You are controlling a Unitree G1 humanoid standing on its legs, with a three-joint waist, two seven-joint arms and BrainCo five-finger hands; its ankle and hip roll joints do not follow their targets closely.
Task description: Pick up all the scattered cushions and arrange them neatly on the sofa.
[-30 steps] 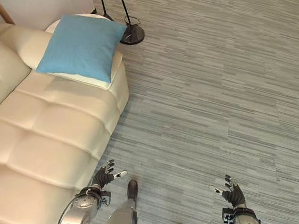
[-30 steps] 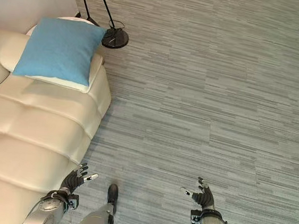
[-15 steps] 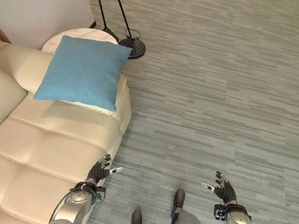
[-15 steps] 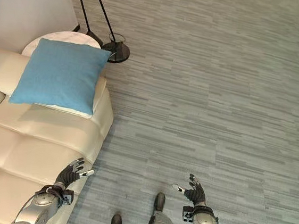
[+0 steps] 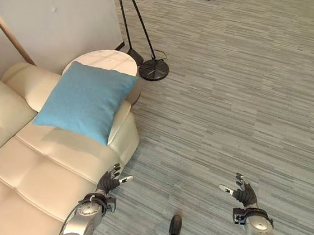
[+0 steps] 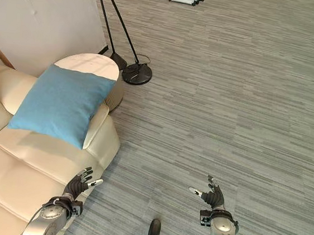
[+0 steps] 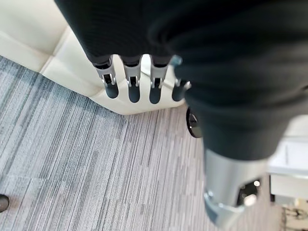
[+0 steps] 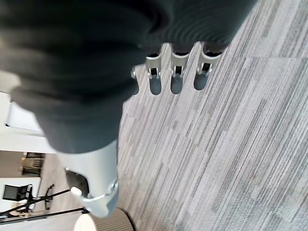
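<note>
Cream sofa (image 5: 39,167) filling the lower left of the frame, with one blue cushion (image 5: 84,101) leaning against its armrest in the upper left; a round side table (image 5: 104,61) stands just behind the armrest, and a floor lamp (image 5: 153,69) has its base on the grey carpet (image 5: 244,93) beside it. At lower centre-left, the left hand (image 5: 111,182) hangs with fingers spread and relaxed, empty, beside the sofa's front edge. At lower right, the right hand (image 5: 242,192) is likewise spread and empty above bare carpet. No cushion lies on the visible floor, so any remaining ones are judged out of frame. Risk: turning to search could brush the nearby lamp, or the left arm could nudge the placed cushion askew.
</note>
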